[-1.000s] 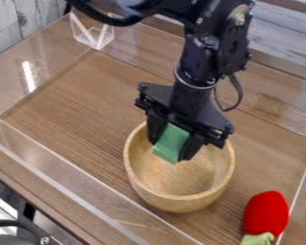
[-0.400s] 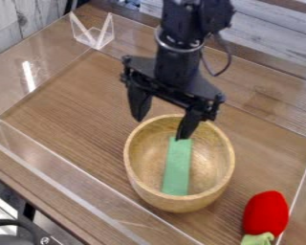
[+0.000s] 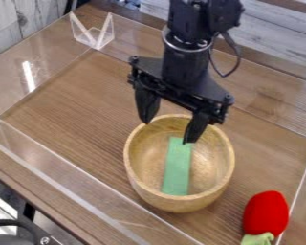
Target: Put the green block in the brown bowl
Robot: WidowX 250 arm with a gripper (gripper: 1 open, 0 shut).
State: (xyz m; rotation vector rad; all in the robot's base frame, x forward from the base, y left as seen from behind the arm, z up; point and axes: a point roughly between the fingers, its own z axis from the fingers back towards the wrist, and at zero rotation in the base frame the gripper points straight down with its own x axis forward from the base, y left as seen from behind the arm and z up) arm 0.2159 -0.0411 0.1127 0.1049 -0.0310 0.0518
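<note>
claw (image 3: 170, 112) – spread wide, holding nothing, right above the bowl | green block (image 3: 180, 166) – lying loose inside the brown bowl (image 3: 139, 182) | bowl sits on the wooden surface (image 3: 79, 96)

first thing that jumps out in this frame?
The black claw hanging open just above the brown bowl at centre. Next, the green block lying free inside the bowl, flat on its bottom. Then the red rounded object on the table at bottom right.
</note>
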